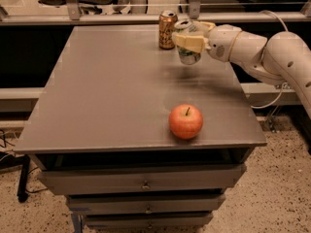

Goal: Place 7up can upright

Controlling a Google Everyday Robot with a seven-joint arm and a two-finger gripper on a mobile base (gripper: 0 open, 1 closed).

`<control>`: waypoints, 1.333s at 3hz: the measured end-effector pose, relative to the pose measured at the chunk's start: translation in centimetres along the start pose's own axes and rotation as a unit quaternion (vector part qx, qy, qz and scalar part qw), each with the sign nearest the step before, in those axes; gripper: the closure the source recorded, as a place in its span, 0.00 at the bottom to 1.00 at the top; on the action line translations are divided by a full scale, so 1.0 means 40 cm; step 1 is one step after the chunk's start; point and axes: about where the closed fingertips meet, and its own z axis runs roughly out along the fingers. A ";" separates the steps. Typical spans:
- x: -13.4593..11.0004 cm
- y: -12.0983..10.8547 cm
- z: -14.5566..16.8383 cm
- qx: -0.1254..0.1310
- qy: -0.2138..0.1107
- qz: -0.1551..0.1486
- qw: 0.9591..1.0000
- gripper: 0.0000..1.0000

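Observation:
The 7up can (187, 52), silvery-white with green markings and a silver top, is held roughly upright, slightly tilted, above the far right part of the grey table (107, 91). My gripper (190, 39) comes in from the right on the white arm (272, 52) and is shut on the can around its upper half. The can hangs a little above the tabletop and casts a shadow beneath it.
A copper-brown can (167, 29) stands upright at the table's far edge, just left of the held can. A red apple (185, 121) sits near the front right edge. Drawers (146, 184) are below the tabletop. A metal rail (146, 18) runs behind the table.

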 end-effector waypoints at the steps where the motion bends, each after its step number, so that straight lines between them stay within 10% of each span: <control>1: 0.028 -0.033 -0.024 -0.005 -0.020 0.031 0.999 1.00; 4: 0.101 -0.079 -0.073 -0.059 -0.035 0.082 0.994 0.77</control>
